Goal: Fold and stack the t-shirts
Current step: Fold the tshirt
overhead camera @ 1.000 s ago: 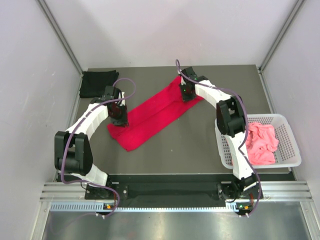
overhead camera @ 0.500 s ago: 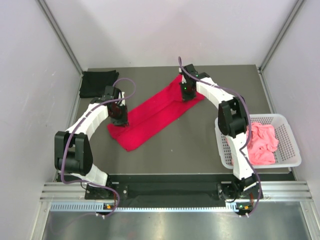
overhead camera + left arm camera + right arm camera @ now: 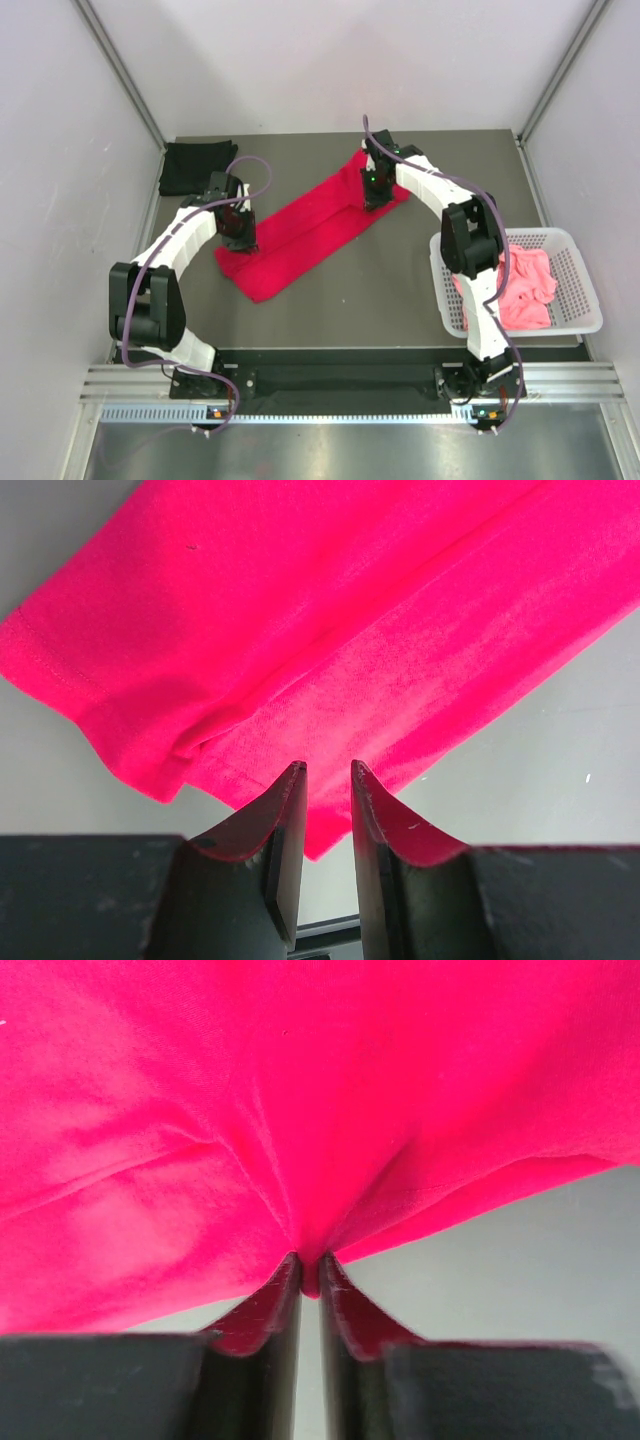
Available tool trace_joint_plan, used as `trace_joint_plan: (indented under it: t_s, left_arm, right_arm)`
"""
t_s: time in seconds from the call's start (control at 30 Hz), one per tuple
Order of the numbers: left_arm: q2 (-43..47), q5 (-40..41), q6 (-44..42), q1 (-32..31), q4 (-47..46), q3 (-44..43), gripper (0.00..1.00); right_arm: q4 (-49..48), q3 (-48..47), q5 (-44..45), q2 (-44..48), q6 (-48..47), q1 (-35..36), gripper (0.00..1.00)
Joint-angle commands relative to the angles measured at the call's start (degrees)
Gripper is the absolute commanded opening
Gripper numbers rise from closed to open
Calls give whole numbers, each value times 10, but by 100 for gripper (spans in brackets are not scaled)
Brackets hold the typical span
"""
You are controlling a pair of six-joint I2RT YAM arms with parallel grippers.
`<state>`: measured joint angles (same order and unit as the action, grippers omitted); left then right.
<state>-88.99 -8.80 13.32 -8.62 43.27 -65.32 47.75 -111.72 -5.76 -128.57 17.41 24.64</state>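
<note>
The bright red t-shirt [image 3: 300, 235] lies as a long folded strip, running diagonally across the table. My left gripper [image 3: 240, 242] hangs over its near-left end. In the left wrist view [image 3: 327, 768] its jaws stand a little apart, and the flat red cloth [image 3: 350, 610] lies below them, not pinched. My right gripper [image 3: 372, 198] is at the far-right end. In the right wrist view [image 3: 310, 1258] it is shut on a puckered fold of the red cloth [image 3: 300, 1080]. The black t-shirt [image 3: 195, 165] lies folded at the back left. The salmon pink t-shirt [image 3: 525, 285] is crumpled in the basket.
A white lattice basket [image 3: 530, 332] stands at the table's right edge, beside the right arm. Grey walls with metal posts close in the table on three sides. Bare table shows in front of and behind the red shirt.
My right arm has shifted slightly to the right while holding the red shirt's far end. My left arm and the rest of the shirt have stayed put.
</note>
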Motion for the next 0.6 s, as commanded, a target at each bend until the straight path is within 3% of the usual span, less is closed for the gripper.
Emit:
trace_joint_plan:
  t_s: [0.0,0.23,0.57]
  left_arm:
    - [23,-10,-6,-1,-21,9,30]
    - [26,-7,-6,-1,-20,9,30]
    - [29,2,1,1,-13,6,30]
  right_arm:
    - [5,3,-12,32,12,4,17]
    - [-37,-22,-12,27,32,-18,41]
    - [-347,-23,-14,6,81,-76,41]
